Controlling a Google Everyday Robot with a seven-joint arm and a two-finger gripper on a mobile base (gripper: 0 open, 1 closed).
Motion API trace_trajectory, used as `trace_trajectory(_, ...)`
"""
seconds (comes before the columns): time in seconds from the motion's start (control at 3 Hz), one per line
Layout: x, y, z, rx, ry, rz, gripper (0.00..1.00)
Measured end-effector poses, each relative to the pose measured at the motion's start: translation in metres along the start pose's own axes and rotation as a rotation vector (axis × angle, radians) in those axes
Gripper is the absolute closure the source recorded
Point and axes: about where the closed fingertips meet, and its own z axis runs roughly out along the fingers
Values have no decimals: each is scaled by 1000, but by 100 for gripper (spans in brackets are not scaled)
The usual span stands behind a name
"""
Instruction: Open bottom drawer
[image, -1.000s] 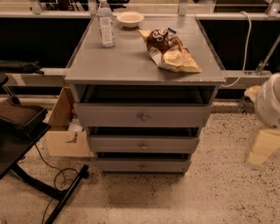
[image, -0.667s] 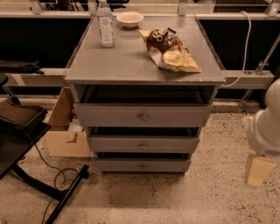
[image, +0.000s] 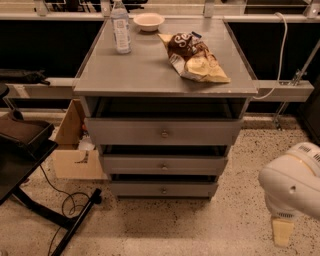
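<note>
The grey cabinet (image: 165, 86) has three drawer fronts stacked under its top. The bottom drawer (image: 145, 189) is the narrowest and lowest front, with a small round metal knob (image: 163, 190) at its centre. It sits pushed in, just above the floor. My arm's white housing (image: 292, 182) is at the lower right of the view. The gripper (image: 282, 231) hangs below it as a cream-coloured piece near the floor. It is well to the right of the bottom drawer and apart from it.
A water bottle (image: 120, 27), a white bowl (image: 149, 21) and a chip bag (image: 195, 57) lie on the cabinet top. A cardboard box (image: 75, 150) stands left of the cabinet. A black stand with a cable (image: 60, 210) is at the lower left. The floor is speckled.
My arm and gripper have dropped lower at the right edge of the view and moved slightly left. The drawers have not moved.
</note>
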Motion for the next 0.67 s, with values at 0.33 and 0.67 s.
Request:
trace_trajectory(0.33, 10, -6, 5, 28, 40, 33, 0)
trace_trajectory(0.67, 8, -5, 4, 34, 31, 30, 0)
